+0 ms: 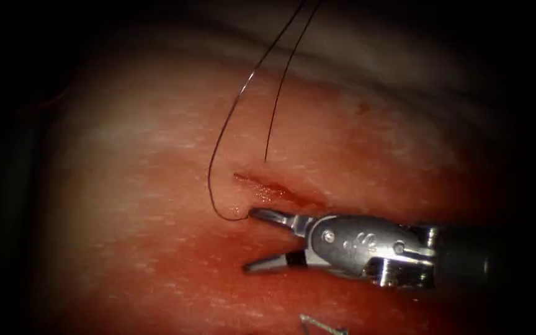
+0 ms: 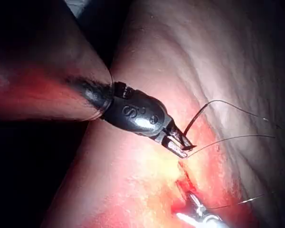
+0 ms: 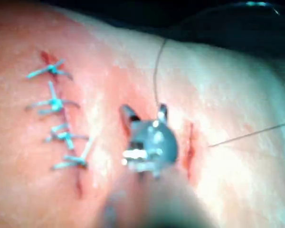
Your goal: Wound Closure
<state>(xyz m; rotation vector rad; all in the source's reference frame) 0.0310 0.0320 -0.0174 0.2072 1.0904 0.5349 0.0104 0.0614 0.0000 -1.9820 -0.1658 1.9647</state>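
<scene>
The right tool (image 1: 252, 239) comes in from the right in the endoscope view and lies low over the tissue (image 1: 125, 205), just below the cut (image 1: 280, 192). Its two fingers (image 1: 271, 216) are spread wide in a V. The upper one rests with its tip at the left end of the cut, right where the thread (image 1: 218, 149) curls round to meet it; whether the tip touches the thread or only lies beside it cannot be told. The lower finger points left over bare tissue and holds nothing. Red fluid (image 1: 293, 197) lies along the cut.

The thread runs as two dark strands from the top of the endoscope view. One sweeps left and loops back to the upper fingertip; the other drops straight and ends at the tissue just above the cut.

In the left wrist view, the left tool (image 2: 183, 145) sits just above the cut (image 2: 185, 185), its fingers (image 2: 178, 147) pressed together on the thread (image 2: 228, 138), which leads away in thin strands.

The right wrist view shows an older stitched cut (image 3: 57, 118) with pale knots, beside the right tool (image 3: 145, 114). The needle cannot be made out.
</scene>
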